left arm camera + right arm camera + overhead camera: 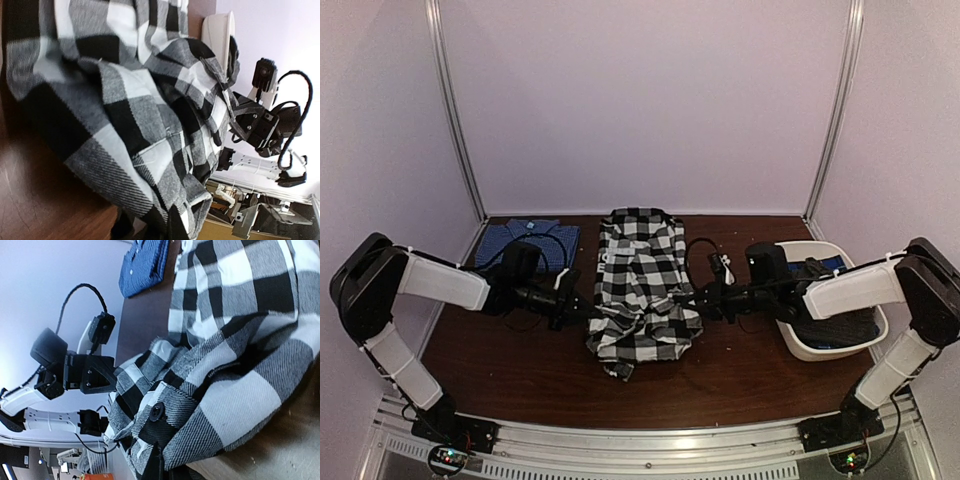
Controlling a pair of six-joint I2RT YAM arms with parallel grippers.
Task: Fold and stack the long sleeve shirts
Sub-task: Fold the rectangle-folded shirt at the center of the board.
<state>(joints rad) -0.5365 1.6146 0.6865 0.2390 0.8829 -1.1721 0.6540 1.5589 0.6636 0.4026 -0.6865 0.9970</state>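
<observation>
The black-and-white checked shirt (640,280) lies in the middle of the table, its near half bunched up between the two grippers. My left gripper (582,309) is at its left edge and my right gripper (692,298) at its right edge. Each looks shut on a bunch of the checked cloth. In the left wrist view the checked shirt (125,115) drapes over my left gripper (142,229). In the right wrist view the shirt (225,365) is pinched in the tips of my right gripper (159,471). The dark blue shirt (530,243) lies folded at the back left. A dark shirt (832,322) lies in the basket.
The white oval basket (823,351) stands at the right, next to the right arm. The blue shirt also shows in the right wrist view (145,265). White walls close the back and sides. A metal rail runs along the near edge.
</observation>
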